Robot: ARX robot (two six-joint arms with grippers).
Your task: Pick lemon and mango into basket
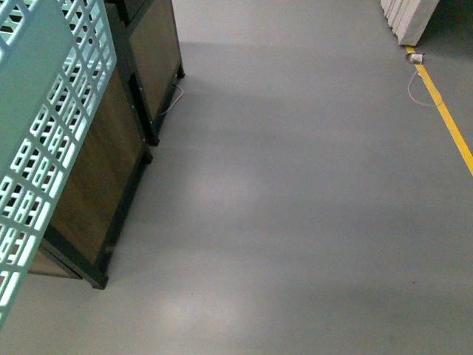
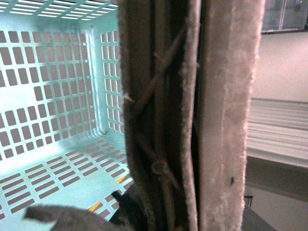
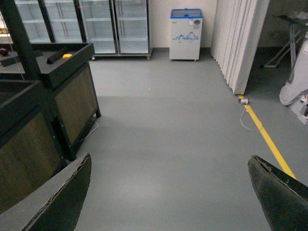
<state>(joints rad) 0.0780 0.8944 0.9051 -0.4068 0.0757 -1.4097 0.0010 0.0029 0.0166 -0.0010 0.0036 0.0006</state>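
The basket [image 1: 44,126] hung at the left edge of the front view, close to the camera and tilted, its teal lattice wall overlapping the nearer display stand [image 1: 103,177]. In the left wrist view the basket's interior filled the left half of the picture, showing slotted walls and a slotted bottom. The brown handle [image 2: 159,120] crossed that view at very close range, with its ribbed underside facing the camera. The left gripper [image 2: 183,219] had one dark finger [image 2: 72,216] on one side of the handle and a dark edge on the other side, and its jaws appeared clamped on the handle. The right gripper [image 3: 169,161] was released. Its two fingers [image 3: 57,192] stood wide apart at the lower corners of the right wrist view, with only the grey floor [image 3: 168,120] between them. The lemon and the mango could not be identified in any view. A small yellow-orange item [image 3: 67,56] lay on top of the farther dark stand [image 3: 72,91], but it was too small to name. A yellow floor line [image 3: 264,134] ran along the robot's right side, beside a white folding partition [image 3: 238,43]. Glass-door refrigerators [image 3: 96,24] and a small white freezer with a blue lid [image 3: 186,33] stood against the far wall.
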